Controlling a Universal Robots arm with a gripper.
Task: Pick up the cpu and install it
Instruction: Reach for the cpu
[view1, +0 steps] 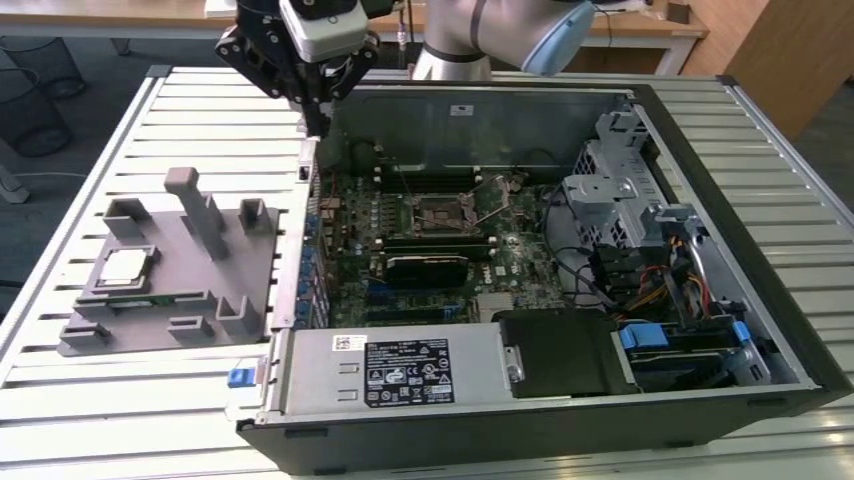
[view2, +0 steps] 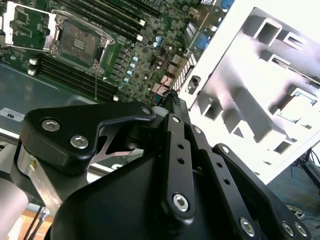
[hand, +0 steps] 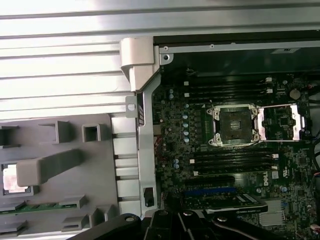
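Starting at the exterior view's left, I see the slatted white tabletop (view1: 80, 170) carrying a grey holder (view1: 200, 290). The cpu (view1: 124, 266) lies flat in a square pocket of that holder, silver top up. The first wrist view shows only part of the cpu (hand: 11, 179), with one of the holder's posts across it. A green memory stick (view1: 134, 300) lies just beside the cpu in the next slot.

Further right, my gripper (view1: 318, 125) hangs over the left wall of the open computer case (view1: 481, 120), near its far corner. It is well apart from the cpu and touches nothing. In the second wrist view the gripper (view2: 171, 97) narrows to a single tip, so I read it as drawn together.

Right of that wall lies the motherboard (view1: 400, 240). Its socket (view1: 441, 212) has its metal cover swung open to one side in the first wrist view (hand: 235, 125). Coloured cables (view1: 654, 275) crowd the case's right side.
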